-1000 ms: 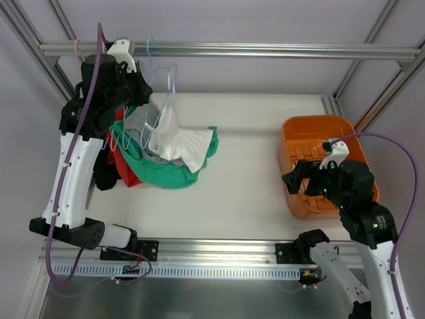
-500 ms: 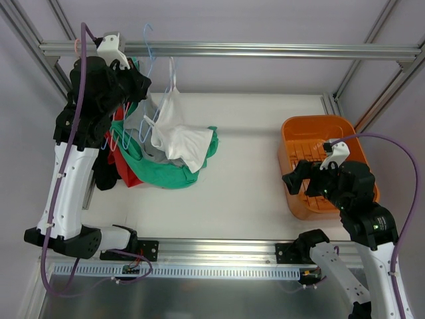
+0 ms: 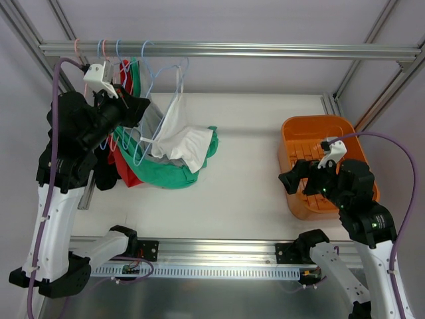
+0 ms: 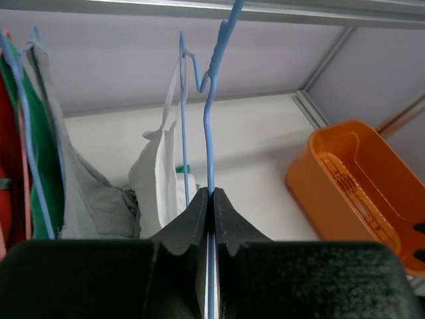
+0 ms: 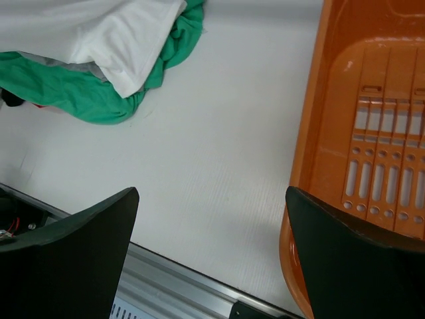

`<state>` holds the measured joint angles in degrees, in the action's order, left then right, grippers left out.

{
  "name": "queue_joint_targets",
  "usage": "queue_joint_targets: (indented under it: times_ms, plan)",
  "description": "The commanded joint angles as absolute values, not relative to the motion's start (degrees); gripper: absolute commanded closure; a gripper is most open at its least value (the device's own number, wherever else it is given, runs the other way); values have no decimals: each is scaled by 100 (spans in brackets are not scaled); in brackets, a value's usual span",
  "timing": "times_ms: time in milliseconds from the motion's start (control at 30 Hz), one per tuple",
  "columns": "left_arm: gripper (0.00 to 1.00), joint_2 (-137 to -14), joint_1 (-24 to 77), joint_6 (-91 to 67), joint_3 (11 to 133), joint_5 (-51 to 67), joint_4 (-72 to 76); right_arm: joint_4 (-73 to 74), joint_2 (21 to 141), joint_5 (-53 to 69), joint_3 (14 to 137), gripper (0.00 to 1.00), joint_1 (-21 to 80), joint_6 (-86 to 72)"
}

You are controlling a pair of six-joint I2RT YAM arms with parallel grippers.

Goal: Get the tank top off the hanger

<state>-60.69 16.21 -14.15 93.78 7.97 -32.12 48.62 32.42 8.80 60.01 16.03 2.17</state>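
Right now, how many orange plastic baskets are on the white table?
1. The orange slatted plastic basket stands at the right side of the white table; no second one shows.

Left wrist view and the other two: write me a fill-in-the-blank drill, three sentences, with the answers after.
The left hand is shut on the wire of a ____ hanger.
The white tank top has its lower end lying on a ____ garment.
The right hand is ____, next to the orange basket.
Missing words: blue; green; open.
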Motion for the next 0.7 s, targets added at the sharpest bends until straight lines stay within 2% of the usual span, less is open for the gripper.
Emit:
queue_joint_targets:
  times_ms: [0, 100, 200, 267, 400, 533, 567, 667]
  plan:
    - [100, -5618, 1687, -1485, 9010, 1650, -2646, 4185, 3331, 1649, 5898, 1, 1591, 272]
    - [100, -5301, 1687, -1590, 8738, 1941, -2593, 3641, 3489, 2239, 5897, 0, 1591, 238]
    - [100, -4959, 1687, -1749, 8439, 2600, -2593, 3235, 3901, 3187, 6160, 1, 1600, 18]
    - [100, -4782, 1687, -1906, 8254, 3145, -2593, 2937, 4130, 3410, 6301, 2, 1713, -148]
    - [100, -4203, 1687, -2293, 7605, 3849, -2593, 2742, 4770, 2736, 6618, 11, 2538, -142]
    - [100, -3701, 1687, -2557, 7102, 4297, -2601, 2541, 5324, 1488, 6977, 21, 3828, 236]
    - [100, -3596, 1687, -2653, 6936, 4333, -2593, 2383, 5404, 1303, 7022, 26, 3989, 272]
    - [100, -3261, 1687, -2794, 6733, 4420, -2593, 2049, 5738, 870, 7233, 34, 4367, 325]
